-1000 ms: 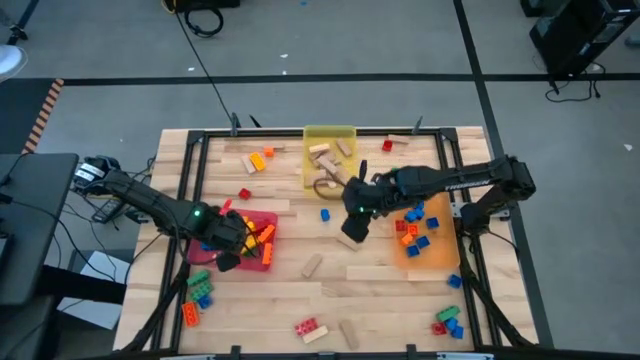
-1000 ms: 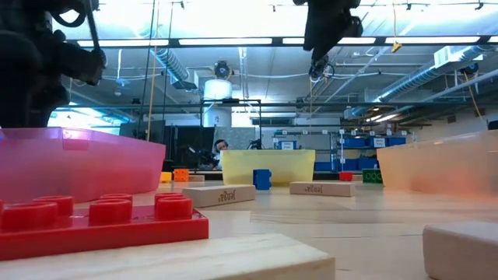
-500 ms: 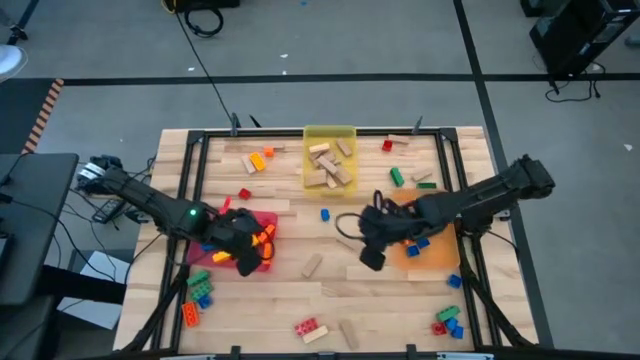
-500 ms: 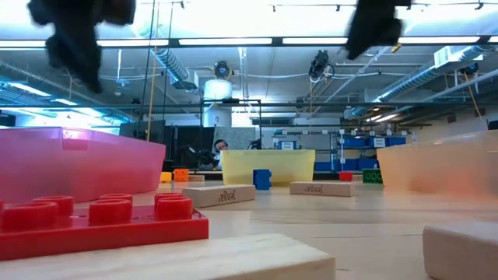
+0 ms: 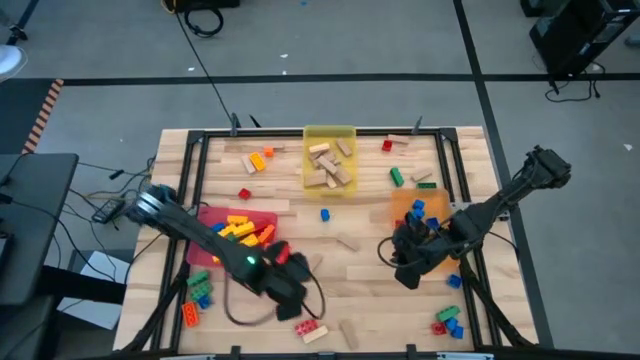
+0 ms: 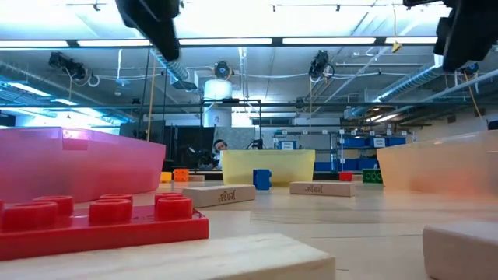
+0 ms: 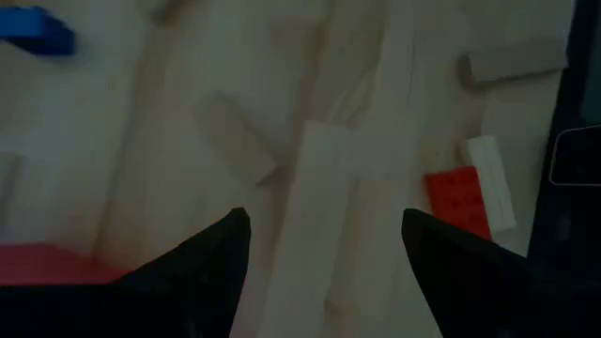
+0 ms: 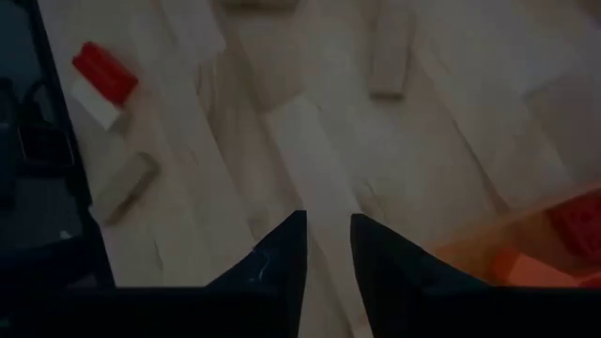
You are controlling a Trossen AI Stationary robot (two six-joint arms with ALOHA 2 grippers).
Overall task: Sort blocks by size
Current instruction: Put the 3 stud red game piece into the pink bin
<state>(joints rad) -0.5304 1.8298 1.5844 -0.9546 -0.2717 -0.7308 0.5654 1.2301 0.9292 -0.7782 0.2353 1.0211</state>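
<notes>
Three trays are sitting on the table [image 5: 330, 275]. The red tray [image 5: 205, 215] is holding a heap of yellow, orange and red bricks [image 5: 240, 231]. The yellow tray [image 5: 329, 133] is holding about five wooden blocks [image 5: 329, 166]. The orange tray [image 5: 402, 207] is holding blue and red bricks [image 5: 419, 211]. More bricks and wooden blocks are lying loose around the table; a red brick [image 7: 457, 202] is touching a pale block [image 7: 489, 179].

The left gripper [image 5: 295, 297] is hanging over the near middle of the table with its fingers [image 7: 205, 258] wide apart and nothing between them. The right gripper [image 5: 412, 270] is hanging beside the orange tray with only a narrow gap between its fingers [image 8: 282, 253], holding nothing.
</notes>
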